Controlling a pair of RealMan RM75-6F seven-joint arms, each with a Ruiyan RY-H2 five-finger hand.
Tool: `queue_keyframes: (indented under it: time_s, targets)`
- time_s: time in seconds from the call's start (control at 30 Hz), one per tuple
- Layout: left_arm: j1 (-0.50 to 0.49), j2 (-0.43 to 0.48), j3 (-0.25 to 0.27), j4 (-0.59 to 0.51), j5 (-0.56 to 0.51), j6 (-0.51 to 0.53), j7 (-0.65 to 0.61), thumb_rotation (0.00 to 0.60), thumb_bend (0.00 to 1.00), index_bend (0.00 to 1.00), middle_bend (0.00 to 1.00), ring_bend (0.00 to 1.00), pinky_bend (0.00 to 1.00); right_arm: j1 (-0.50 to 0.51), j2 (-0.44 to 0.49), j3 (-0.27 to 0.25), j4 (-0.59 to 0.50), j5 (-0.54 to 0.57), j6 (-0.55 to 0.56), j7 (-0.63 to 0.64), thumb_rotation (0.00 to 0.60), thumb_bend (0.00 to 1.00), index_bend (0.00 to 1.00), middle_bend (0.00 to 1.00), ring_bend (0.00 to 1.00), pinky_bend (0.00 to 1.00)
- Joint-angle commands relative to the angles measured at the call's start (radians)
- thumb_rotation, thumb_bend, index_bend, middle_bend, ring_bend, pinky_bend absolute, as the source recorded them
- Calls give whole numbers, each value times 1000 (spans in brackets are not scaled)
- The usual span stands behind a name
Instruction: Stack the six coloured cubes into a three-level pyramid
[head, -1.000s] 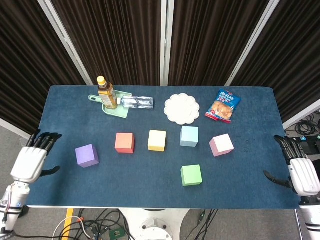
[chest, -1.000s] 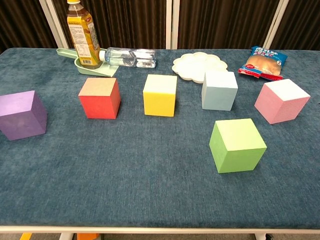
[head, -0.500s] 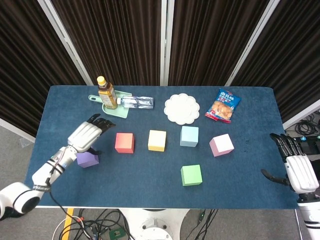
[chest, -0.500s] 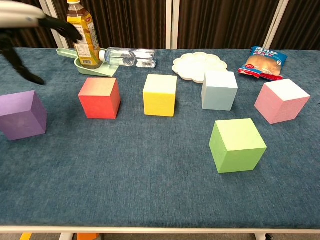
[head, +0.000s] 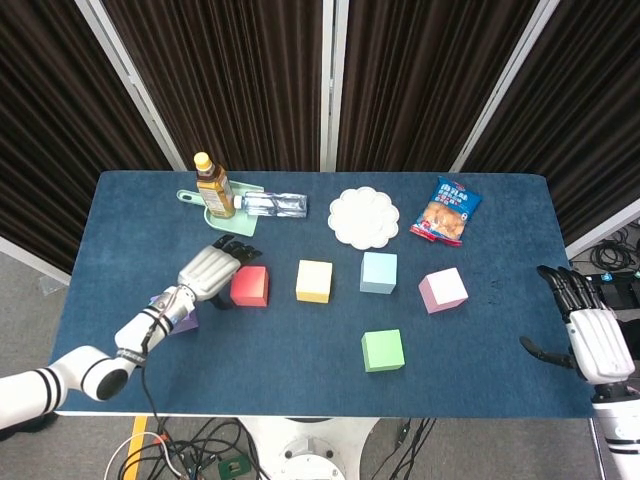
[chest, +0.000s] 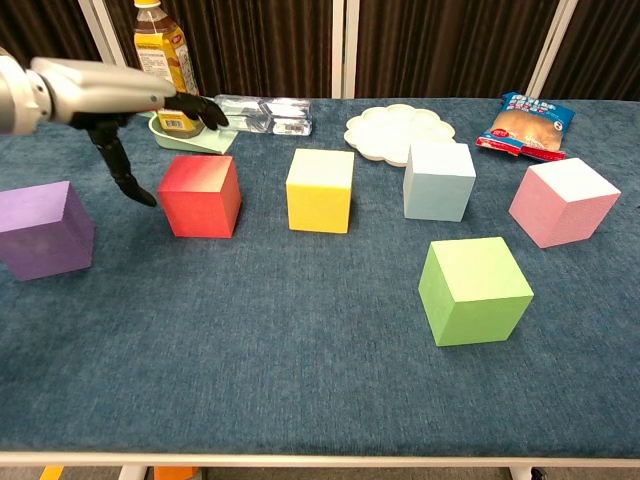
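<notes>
Six coloured cubes are set out singly on the blue table (head: 120, 215), none stacked. Toward the left edge is found the purple cube (chest: 44, 229), partly hidden in the head view by the left forearm. Just right of it the red cube (head: 249, 285) is placed, then the yellow cube (head: 314, 281) and the light blue cube (head: 378, 272), these three forming a row across the middle of the table. Nearer the right edge the pink cube (head: 443, 290) is seen, turned slightly askew. Nearer the front edge, apart from the row, the green cube (head: 382, 350) is set. The left hand (head: 209, 271) is held over the left side of the red cube with fingers spread and extended above it and the thumb lowered beside its left face; nothing is grasped, and whether the cube is touched cannot be told. The right hand (head: 590, 335) is held over the right edge of the table, fingers apart, empty. Along the back edge are recorded: a brown tea bottle (head: 213, 186) standing upright on a pale green dustpan (head: 232, 222), a clear water bottle (head: 274, 205) lying on its side just beside it, a white scalloped plate (head: 364, 216), and a blue snack bag (head: 446, 211) toward the back right corner.
</notes>
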Motion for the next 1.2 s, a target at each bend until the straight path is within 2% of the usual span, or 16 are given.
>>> queue_keyframes:
  time_s: [0.03, 0.53, 0.63, 0.9, 1.03, 1.2]
  targets:
    - [-16, -36, 14, 30, -30, 11, 34, 600, 0, 100, 101, 93, 43, 0, -3, 0, 3, -1, 0, 5, 600, 116, 0, 83, 0, 0]
    - [-40, -125, 33, 97, -86, 44, 49, 600, 0, 189, 243, 132, 45, -12, -13, -4, 27, -3, 11, 29, 600, 117, 0, 83, 0, 0]
    - [-45, -140, 32, 115, -87, 49, 42, 600, 0, 228, 261, 143, 45, -13, -13, -4, 30, -3, 10, 33, 600, 117, 0, 83, 0, 0]
    - [-51, -167, 34, 139, -92, 59, 27, 600, 1, 363, 407, 236, 46, -14, -18, -4, 41, -2, 7, 46, 600, 117, 0, 84, 0, 0]
    - [-54, -173, 31, 121, -94, 76, 39, 600, 1, 371, 415, 238, 46, -14, -18, -4, 42, -2, 7, 47, 600, 117, 0, 84, 0, 0]
    - [-69, -177, 25, 99, -150, 75, 83, 600, 1, 368, 415, 238, 46, -13, -18, -3, 42, -3, 7, 49, 600, 118, 0, 84, 0, 0]
